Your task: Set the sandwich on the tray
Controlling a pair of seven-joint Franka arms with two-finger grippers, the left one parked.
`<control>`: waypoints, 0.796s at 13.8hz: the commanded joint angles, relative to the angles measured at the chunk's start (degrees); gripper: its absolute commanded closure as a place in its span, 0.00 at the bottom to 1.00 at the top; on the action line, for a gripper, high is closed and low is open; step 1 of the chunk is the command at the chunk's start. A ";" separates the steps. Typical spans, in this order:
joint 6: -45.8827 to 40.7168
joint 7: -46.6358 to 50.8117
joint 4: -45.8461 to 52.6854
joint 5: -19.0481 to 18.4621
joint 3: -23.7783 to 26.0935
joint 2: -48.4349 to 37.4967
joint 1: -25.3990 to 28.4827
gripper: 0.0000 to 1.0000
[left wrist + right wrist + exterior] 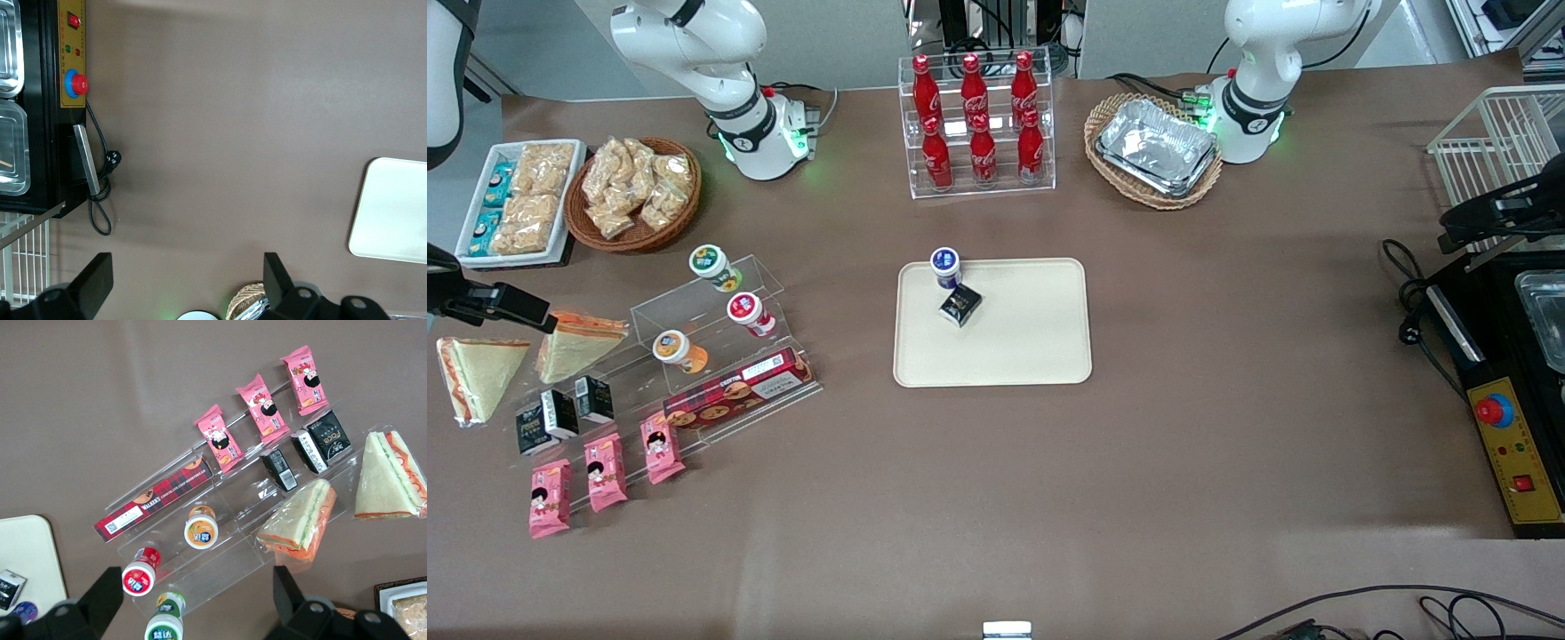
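The sandwich (479, 377) (389, 479) is a triangular wedge in clear wrap. Its broad bread face is pale cream, and a thin red-orange line of filling runs along 1 long edge. It lies flat on the brown table (1227, 444) at the working arm's end, well apart from the tray (1040, 351). Just beside it is a second wedge (576, 341) (298, 525), tilted so that its broad bright-orange filling side shows. A dark piece of the arm's wrist gear covers 1 corner of that second wedge in the front view.

The gripper (195, 575) hangs above this end of the table, over the clear acrylic stand (720, 360). Its 2 fingers (105, 592) are spread wide with nothing between them. Only the fingers show in the wrist view; the rest of the hand is cut off.

On the stand are 3 small lidded cups, with green (713, 267), red (749, 312) and orange (675, 348) tops, and a long red plaid cookie box (738, 391). Nearer the front camera than the sandwich stand 3 small black cartons (560, 416), then 3 pink snack packs (605, 471).

The tray is cream-beige with rounded corners and lies mid-table. It carries a blue-lidded cup (945, 265) and a small black carton (960, 305), which sit close together near 1 corner. In the right wrist view only a corner of the tray shows. The print on the cartons is too small to read.
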 commanded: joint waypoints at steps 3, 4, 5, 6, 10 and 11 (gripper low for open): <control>-0.39 0.63 0.78 -0.01 -0.42 0.33 0.40 0.00; -0.39 0.55 0.78 -0.09 -0.42 0.24 0.40 0.00; -0.56 0.03 0.78 -0.79 -0.50 0.24 0.40 0.00; -0.83 -0.24 0.78 -0.97 -0.50 0.15 0.32 0.00; -0.92 -7.16 2.08 -0.80 -5.76 0.50 0.14 0.00; -1.09 -9.36 2.70 -0.88 -6.82 0.85 -0.12 0.00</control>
